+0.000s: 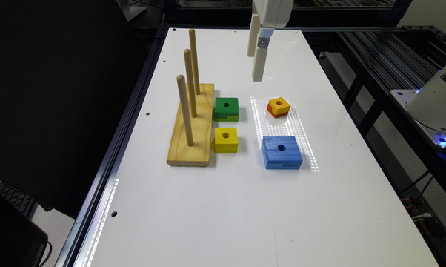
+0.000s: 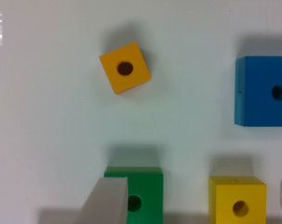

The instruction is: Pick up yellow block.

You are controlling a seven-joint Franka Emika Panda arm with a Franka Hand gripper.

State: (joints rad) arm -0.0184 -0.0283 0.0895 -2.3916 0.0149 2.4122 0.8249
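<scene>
The tool (image 1: 255, 66) hangs high above the white bench (image 1: 223, 207), over its far part, with nothing in it. In the wrist view its two fingers stand wide apart, one finger (image 2: 103, 200) at the green block's edge and the other just showing at the frame's border, so the tool is released.

The yellow block (image 1: 226, 139) lies flat on the bench, hole up, just beside the wooden peg base (image 1: 191, 129), on the exterior view's right of it. In the wrist view the yellow block (image 2: 237, 203) sits between the two fingers, well below them. I cannot tell whether it touches the base; a thin shadow line lies between them.

The green block (image 1: 226, 108) lies just beyond the yellow one, also beside the base, a small gap between the two blocks. It seems to have a lighter green lower layer, though the edge is blurred.

The orange-yellow block (image 1: 278, 106) rests further to the exterior view's right, turned at an angle, roughly below the tool. The blue block (image 1: 281, 152) lies nearer the camera than it, well apart from the yellow block.

Three upright pegs (image 1: 185, 109) rise from the base in a row.
</scene>
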